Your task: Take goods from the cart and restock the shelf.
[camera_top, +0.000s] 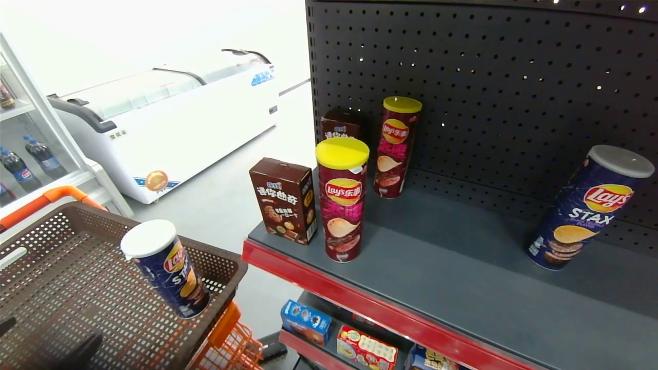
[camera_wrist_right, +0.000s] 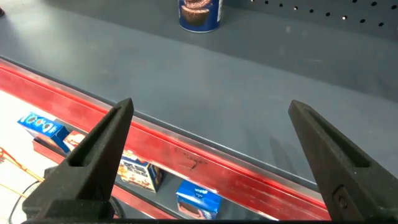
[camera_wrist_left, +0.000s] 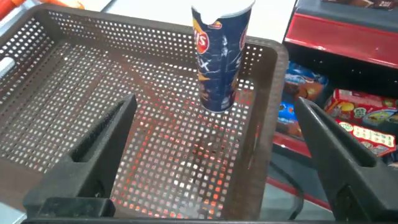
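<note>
The dark blue cylindrical chip can with a white lid (camera_top: pixel 165 267) stood upright on its base in the brown perforated plastic cart basket (camera_top: pixel 77 277). Its long axis ran near vertical with the lid up, and it was close to the basket corner nearest the shelf. My left hand (camera_wrist_left: pixel 211 155) was spread wide, holding and touching nothing, its two black fingers (camera_wrist_left: pixel 93 155) hanging over the basket's mesh floor. The can stood ahead of that hand, apart from both fingers and roughly in line with the gap between them. My right hand (camera_wrist_right: pixel 214 155) was likewise wide open and empty, above the red front edge of the dark grey shelf (camera_top: pixel 452 272). A second dark blue can with a grey lid (camera_top: pixel 586 208) stood on that shelf near the black pegboard back panel (camera_top: pixel 514 77), well beyond my right hand. Farther left on the shelf stood two maroon cans with yellow lids (camera_top: pixel 342 198) and two brown cardboard boxes (camera_top: pixel 284 199).
</note>
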You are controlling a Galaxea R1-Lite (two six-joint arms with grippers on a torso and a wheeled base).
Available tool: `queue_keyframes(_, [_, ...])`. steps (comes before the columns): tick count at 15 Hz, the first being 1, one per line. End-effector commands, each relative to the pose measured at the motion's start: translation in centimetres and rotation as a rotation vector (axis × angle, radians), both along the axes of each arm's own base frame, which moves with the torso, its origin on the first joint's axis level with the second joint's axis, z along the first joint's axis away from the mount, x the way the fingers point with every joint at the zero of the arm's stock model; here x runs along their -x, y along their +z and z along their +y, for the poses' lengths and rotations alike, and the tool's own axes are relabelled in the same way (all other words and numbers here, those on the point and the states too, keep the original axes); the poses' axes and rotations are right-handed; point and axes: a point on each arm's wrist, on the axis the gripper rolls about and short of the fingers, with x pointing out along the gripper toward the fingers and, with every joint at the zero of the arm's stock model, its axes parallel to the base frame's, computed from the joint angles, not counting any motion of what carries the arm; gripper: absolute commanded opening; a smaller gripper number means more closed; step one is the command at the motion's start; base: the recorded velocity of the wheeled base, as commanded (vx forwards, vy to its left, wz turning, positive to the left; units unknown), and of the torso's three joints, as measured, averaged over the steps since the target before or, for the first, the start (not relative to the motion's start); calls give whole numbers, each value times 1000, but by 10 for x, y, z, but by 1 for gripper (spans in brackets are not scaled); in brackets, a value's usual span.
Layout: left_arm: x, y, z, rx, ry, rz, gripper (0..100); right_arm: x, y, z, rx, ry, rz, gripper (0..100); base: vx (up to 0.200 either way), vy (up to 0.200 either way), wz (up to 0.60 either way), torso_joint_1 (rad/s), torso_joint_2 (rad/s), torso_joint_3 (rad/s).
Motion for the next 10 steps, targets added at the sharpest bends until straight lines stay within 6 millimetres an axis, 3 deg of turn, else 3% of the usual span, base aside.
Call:
queue_keyframes(1, [-34, -14, -7, -9, -37, 119, 100, 0, 0, 0, 1, 0, -2, 100, 0, 0, 0, 0, 0, 0])
queue_keyframes(4, [-66, -21, -12, -10, -42, 125, 100, 0, 0, 0, 1, 0, 0, 100, 0, 0, 0, 0, 0, 0])
queue_keyframes(10, [-125, -42, 0, -10, 58, 151, 100, 0, 0, 0, 1, 0, 0, 100, 0, 0, 0, 0, 0, 0])
